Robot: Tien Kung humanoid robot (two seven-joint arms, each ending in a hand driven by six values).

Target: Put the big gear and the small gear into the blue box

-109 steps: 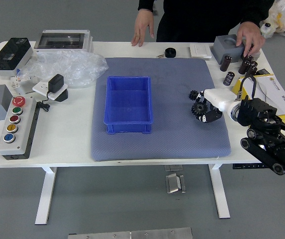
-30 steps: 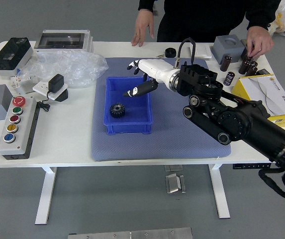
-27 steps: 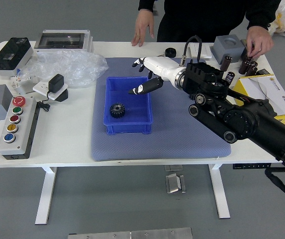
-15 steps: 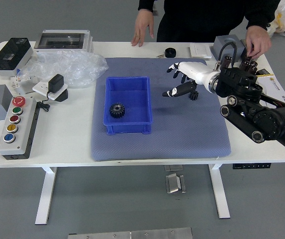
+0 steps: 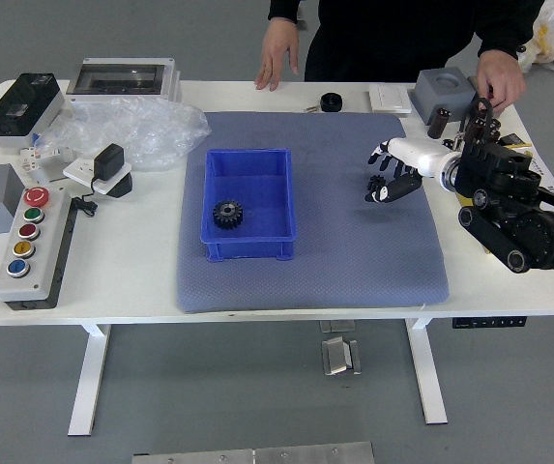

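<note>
Right hand moved toward 3 o'clock | fingers apart at small gear | big gear in blue box, 8 o'clock

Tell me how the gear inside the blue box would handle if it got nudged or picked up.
The gear looks rigid, so it should keep its shape when pinched. Its toothed rim likely gives fingers some grip. Lying flat, it would probably slide rather than roll if nudged, and the walls of the blue box should stop it.
</note>
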